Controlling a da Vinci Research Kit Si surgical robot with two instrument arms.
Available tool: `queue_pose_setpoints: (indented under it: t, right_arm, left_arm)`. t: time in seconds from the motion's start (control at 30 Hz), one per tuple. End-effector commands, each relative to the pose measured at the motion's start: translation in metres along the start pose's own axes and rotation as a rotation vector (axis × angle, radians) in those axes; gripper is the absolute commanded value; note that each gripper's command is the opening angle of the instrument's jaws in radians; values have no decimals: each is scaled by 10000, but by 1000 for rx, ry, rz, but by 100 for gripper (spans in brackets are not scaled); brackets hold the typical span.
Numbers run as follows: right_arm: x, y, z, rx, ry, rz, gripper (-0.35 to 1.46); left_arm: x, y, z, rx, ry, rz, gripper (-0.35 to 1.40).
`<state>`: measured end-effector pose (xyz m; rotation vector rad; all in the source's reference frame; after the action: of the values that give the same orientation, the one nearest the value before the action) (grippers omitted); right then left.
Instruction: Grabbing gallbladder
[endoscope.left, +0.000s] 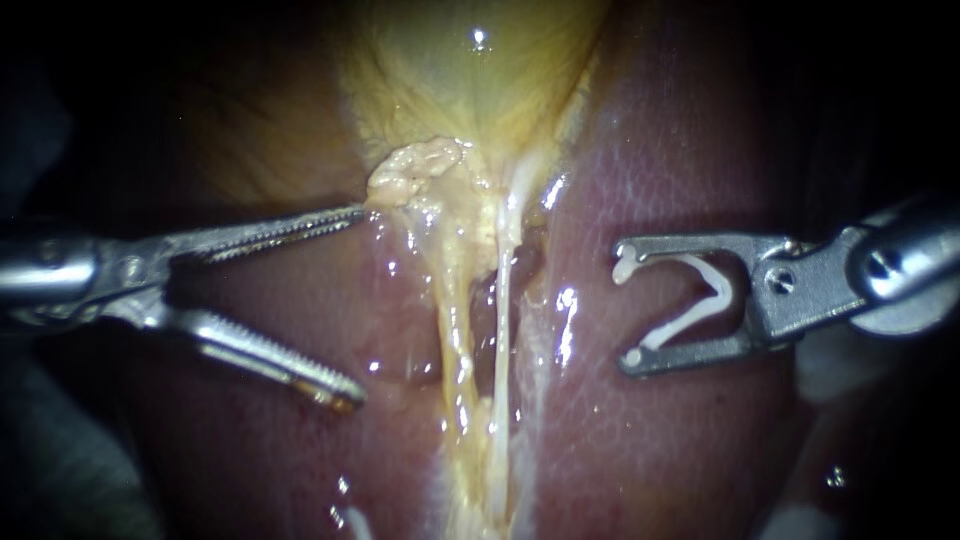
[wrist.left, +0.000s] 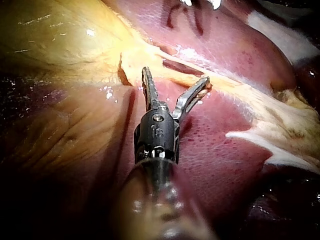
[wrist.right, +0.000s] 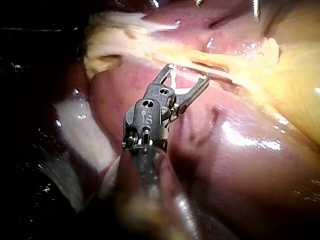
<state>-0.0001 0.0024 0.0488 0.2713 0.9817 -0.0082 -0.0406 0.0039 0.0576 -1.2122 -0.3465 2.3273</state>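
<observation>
The yellow gallbladder (endoscope.left: 470, 70) fills the upper middle and narrows to a pale lumpy neck (endoscope.left: 415, 175). Two pale tubes (endoscope.left: 500, 330) run down from the neck between dark red liver lobes (endoscope.left: 650, 140). My left instrument (endoscope.left: 355, 303) has its toothed jaws wide open; the upper jaw's tip lies at the neck's edge and the lower jaw hangs over the liver. Nothing is gripped between them. My right instrument (endoscope.left: 627, 305) hovers right of the tubes, its jaws holding a white clip (endoscope.left: 700, 300). The left wrist view shows the left instrument (wrist.left: 176, 76) open just short of the gallbladder (wrist.left: 60, 40).
Wet, glistening liver (wrist.left: 225, 145) surrounds both instruments. In the right wrist view my right instrument (wrist.right: 186, 73) sits over the liver (wrist.right: 225, 150), with the tubes just ahead and the gallbladder (wrist.right: 300, 55) off to one side. Pale fatty tissue (wrist.right: 107, 55) lies beyond.
</observation>
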Motion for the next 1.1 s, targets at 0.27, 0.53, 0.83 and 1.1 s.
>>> queue_pose_setpoints:
  t: [0.27,0.53,0.83,1.1]
  right_arm:
    - [0,0,0,0,0,0,49]
    - [0,0,0,0,0,0,49]
    - [0,0,0,0,0,0,49]
    - [0,0,0,0,0,0,49]
  left_arm:
    - [6,-17,-2,-26,-24,-62,93]
    - [25,-70,7,1,-27,-112,89]
    - [38,-95,43,21,-76,-180,84]
    - [29,-103,52,28,-107,-221,78]
